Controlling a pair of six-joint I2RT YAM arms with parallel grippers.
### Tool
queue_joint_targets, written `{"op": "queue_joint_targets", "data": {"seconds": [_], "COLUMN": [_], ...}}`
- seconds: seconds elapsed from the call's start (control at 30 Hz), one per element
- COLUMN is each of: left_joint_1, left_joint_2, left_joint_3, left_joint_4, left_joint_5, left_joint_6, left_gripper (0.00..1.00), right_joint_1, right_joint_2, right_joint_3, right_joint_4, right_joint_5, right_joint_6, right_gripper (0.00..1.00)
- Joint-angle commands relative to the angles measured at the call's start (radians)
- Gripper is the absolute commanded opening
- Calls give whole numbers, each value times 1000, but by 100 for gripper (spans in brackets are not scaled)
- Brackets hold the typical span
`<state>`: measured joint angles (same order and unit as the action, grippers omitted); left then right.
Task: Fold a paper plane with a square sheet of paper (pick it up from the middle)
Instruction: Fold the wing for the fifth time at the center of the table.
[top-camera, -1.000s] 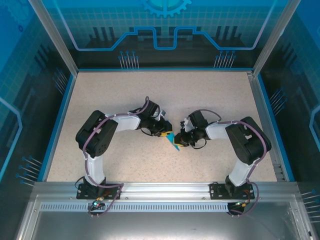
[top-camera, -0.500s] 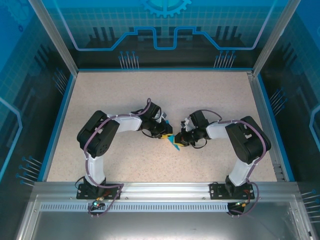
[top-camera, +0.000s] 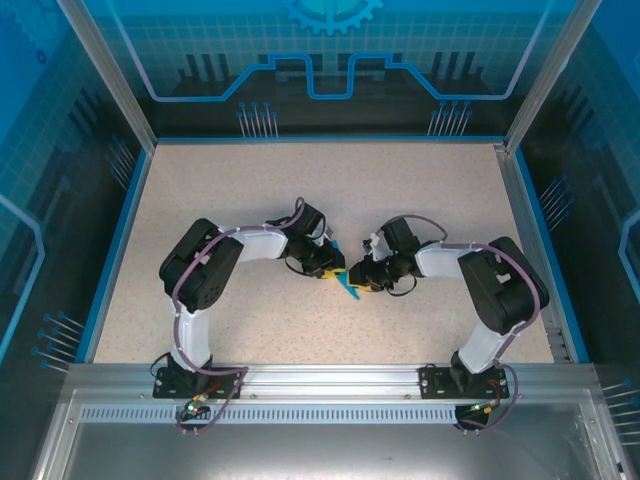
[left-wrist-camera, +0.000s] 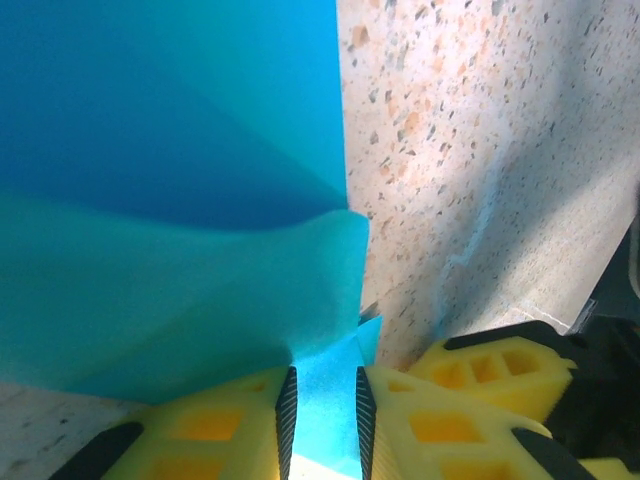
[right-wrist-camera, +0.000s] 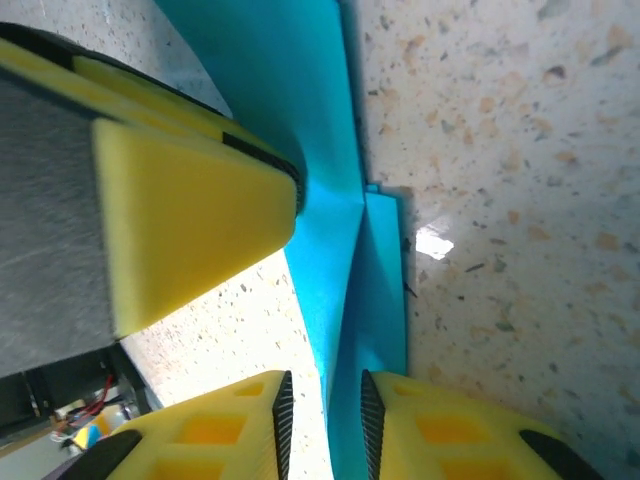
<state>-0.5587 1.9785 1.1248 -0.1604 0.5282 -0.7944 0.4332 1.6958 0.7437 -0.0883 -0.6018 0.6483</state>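
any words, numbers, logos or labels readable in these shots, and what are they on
None can be read. The folded teal paper is plain, the yellow fingers carry no marking, and the blue back wall shows a gear shape and line patterns but no letters. The coloured bits at the arm bases are too small to tell.

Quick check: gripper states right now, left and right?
Left gripper: shut on the paper.
Right gripper: slightly open, jaws astride the paper, a gap showing at one pad.
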Motion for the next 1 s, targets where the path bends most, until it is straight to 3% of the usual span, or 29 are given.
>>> {"op": "queue_joint_targets", "data": {"seconds": [0.0,0.57,0.8,0.97], "left_joint_1": [-3,-2,-3,-1], "left_joint_2": [39,39,46,37], "left_joint_3": [13,41,60,82], "left_joint_4": [-71,-89,-106,-107], "left_joint_5": [-64,-62,-71,-62], "left_joint_6": [-25,-22,-14,0], "left_gripper": [27,27,27,27], "right_joint_1": [13,67,62,39], "right_joint_2": [-34,47,66,85], "right_joint_3": [18,56,35,11], "right_joint_4": [-74,-76,-34,22], "right_joint_5": [39,84,86,22], "right_joint_6": [-87,-123,-141,-120], "right_gripper": [28,25,15,5]}}
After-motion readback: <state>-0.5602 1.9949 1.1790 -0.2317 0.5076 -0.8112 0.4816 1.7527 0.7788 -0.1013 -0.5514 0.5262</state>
